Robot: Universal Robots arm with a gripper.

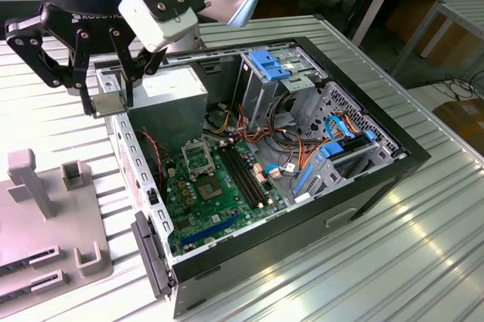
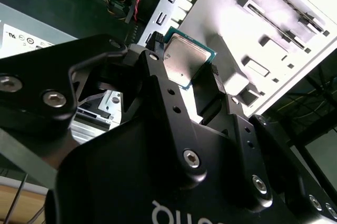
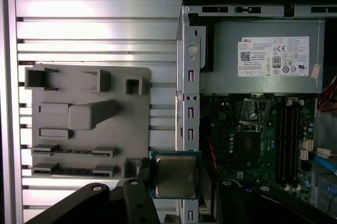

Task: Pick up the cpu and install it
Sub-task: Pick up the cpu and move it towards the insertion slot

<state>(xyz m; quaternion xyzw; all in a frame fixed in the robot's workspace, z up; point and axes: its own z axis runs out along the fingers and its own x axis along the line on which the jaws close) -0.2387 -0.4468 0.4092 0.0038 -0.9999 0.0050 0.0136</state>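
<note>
Over case [image 1: 249, 269] edge | fingers [image 2: 156, 69] clamped on cpu [image 2: 184, 58] | 2 sides gripped

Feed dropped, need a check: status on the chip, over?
Black gripper shut on small silver-tan square cpu. Held near grey case wall, not yet at black-and-silver socket frame.

Exterior view: high oblique over case [image 1: 287, 255]. Both wrist views close, sharing cpu [image 3: 175, 175] [image 2: 184, 60].

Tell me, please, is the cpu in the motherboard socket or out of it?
Out. In both wrist views the gripper holds the cpu by its edges between its jaws, apart from the socket.
</note>
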